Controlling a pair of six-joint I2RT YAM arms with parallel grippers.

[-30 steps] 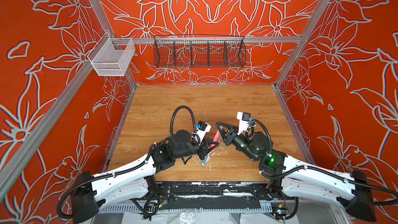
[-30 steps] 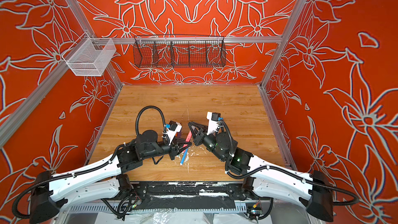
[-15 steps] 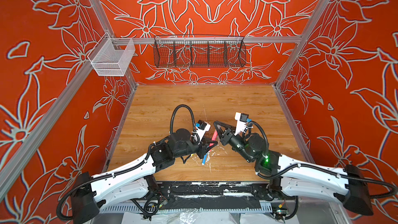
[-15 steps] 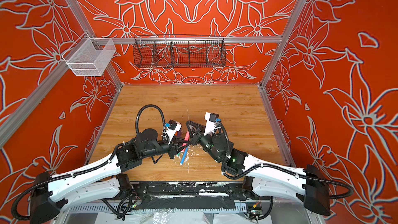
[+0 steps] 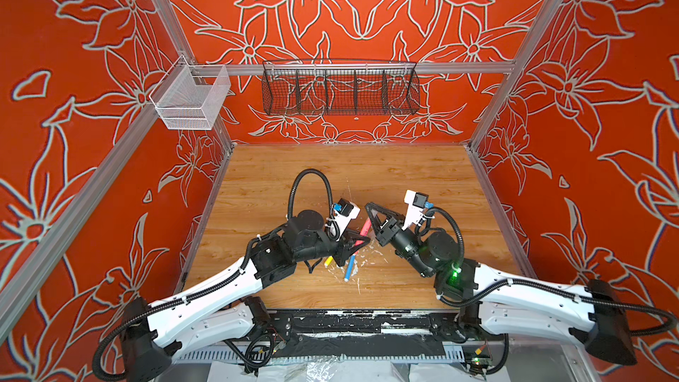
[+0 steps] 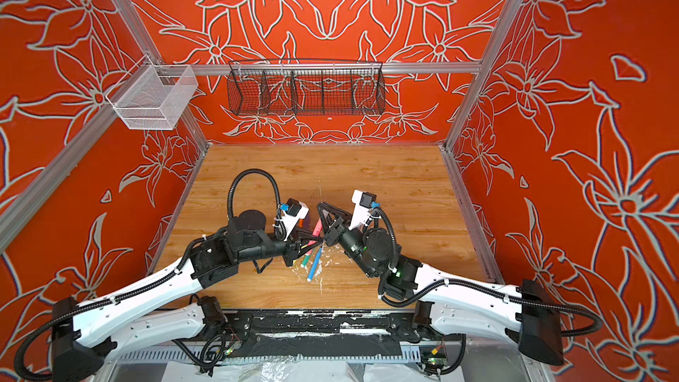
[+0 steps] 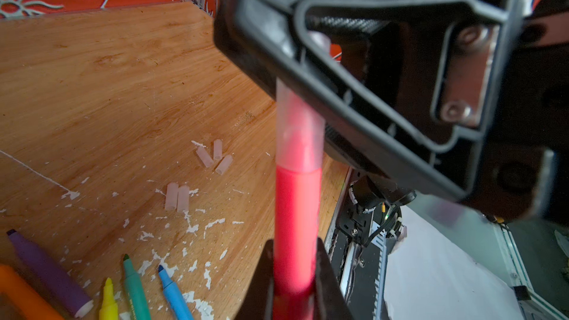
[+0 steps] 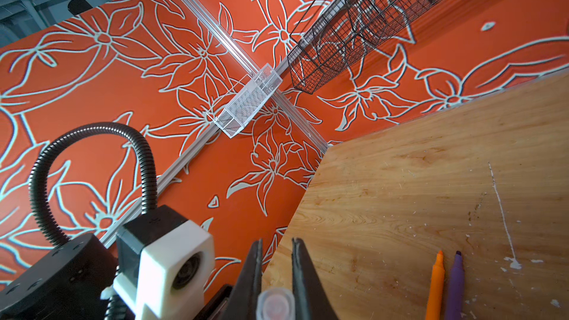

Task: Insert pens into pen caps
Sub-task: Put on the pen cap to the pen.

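With left pincer (image 5: 362, 242), in a top view, grips pink pen (image 5: 365, 229) over table (image 5: 422, 178); sets narrow right pincer (image 5: 368, 207) at 2 o'clock from it; shows blue pen (image 5: 351, 268) flat at 7 o'clock. On left wrist, shows pen cap (image 7: 298, 136) sleeving pink tip, five spare caps (image 7: 177, 197) nearby. On right wrist, pinches that cap (image 8: 275, 303) between jaws.

Far half of the wooden table (image 5: 345, 170) is bare, with room for either arm. Near the front middle, the left gripper (image 7: 294, 272) and right gripper (image 5: 368, 208) meet, bridged by a pink pen (image 7: 297, 210) and its pen cap (image 7: 298, 136), barring passage between. Loose pens (image 7: 134, 287) and spare pen caps (image 7: 178, 198) litter the tabletop below. A black wire basket (image 5: 340, 90) hangs high on the back wall.
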